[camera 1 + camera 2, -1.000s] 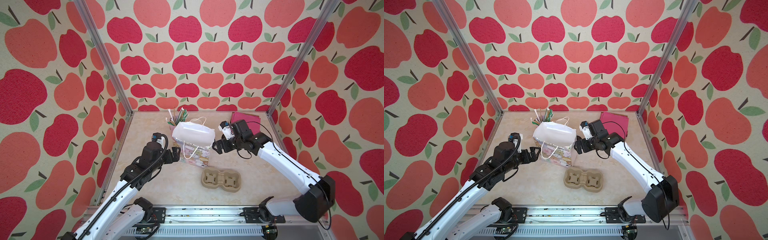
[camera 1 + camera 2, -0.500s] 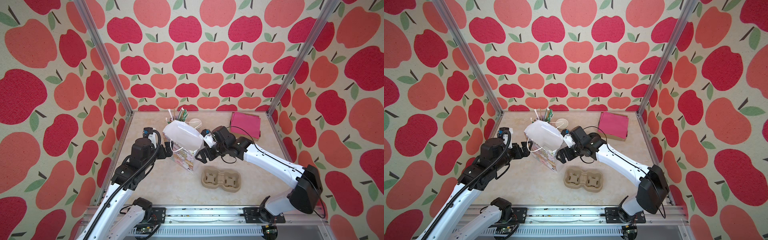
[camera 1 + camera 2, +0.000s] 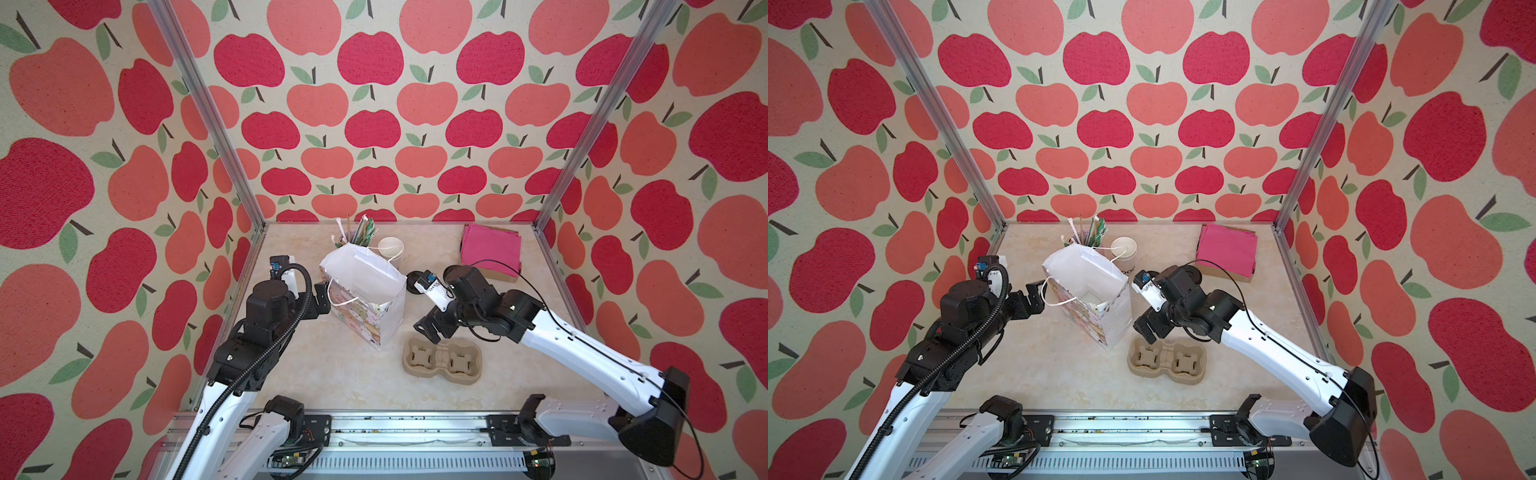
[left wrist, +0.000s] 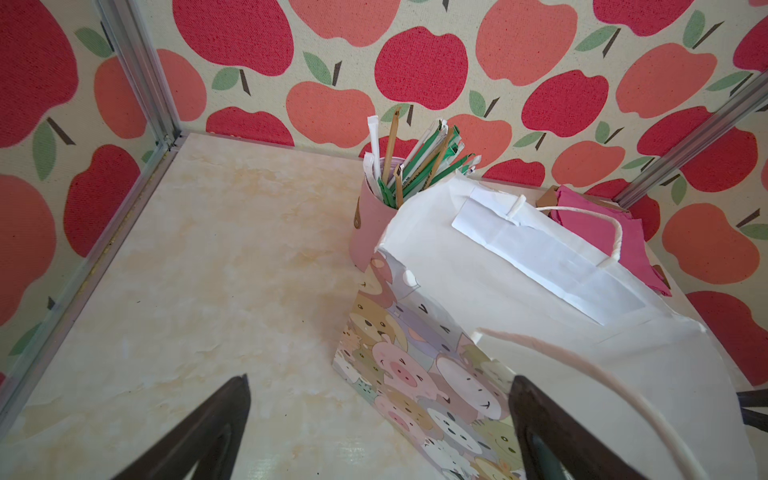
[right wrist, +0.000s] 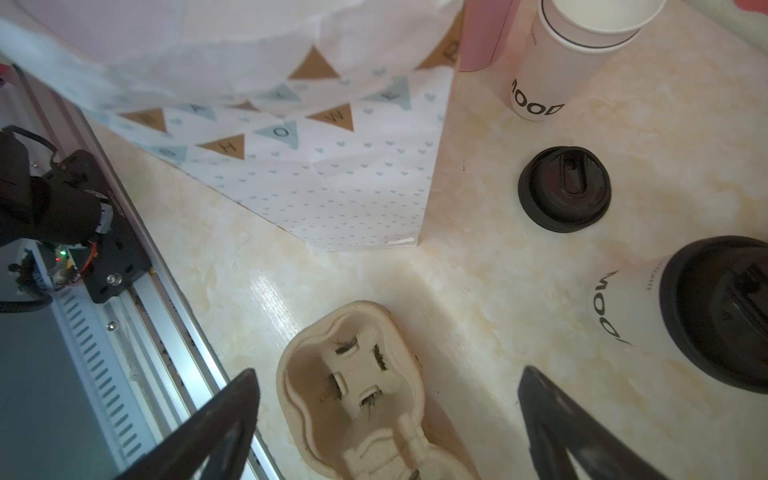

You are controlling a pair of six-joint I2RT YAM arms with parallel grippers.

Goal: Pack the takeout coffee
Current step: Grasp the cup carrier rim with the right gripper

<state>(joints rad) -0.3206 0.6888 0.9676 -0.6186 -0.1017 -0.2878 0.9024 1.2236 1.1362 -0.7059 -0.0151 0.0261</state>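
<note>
**Two arms flank an open gift bag.** A cartoon-animal gift bag (image 3: 370, 320) stands open at mid-table. To the bag's left, the left gripper (image 3: 326, 300) hangs with its jaws spread wide and empty. The bag's white string handle (image 4: 573, 358) loops just in front of its fingers (image 4: 235, 399).

To the bag's right, the right gripper (image 3: 427, 334) is likewise wide open and grasps nothing. It hovers above the bag-side end of a moulded pulp two-cup carrier (image 3: 442, 362), which lies in front and to the right of the bag.

The takeout coffee is a white paper cup (image 5: 623, 307) lettered in black and capped with its black lid (image 3: 455, 277). It stands upright on the marble-look tabletop (image 3: 332, 374) to the right of the bag, apart from both grippers. In both top views only the lid shows, behind the right arm's wrist.

Between that cup and the bag lies a loose black lid (image 5: 564, 189). Behind the bag stand a pink cup of straws (image 4: 374, 224) and nested white cups (image 3: 390, 249). Pink napkins (image 3: 492, 249) sit far to the bag's right, at the back.
</note>
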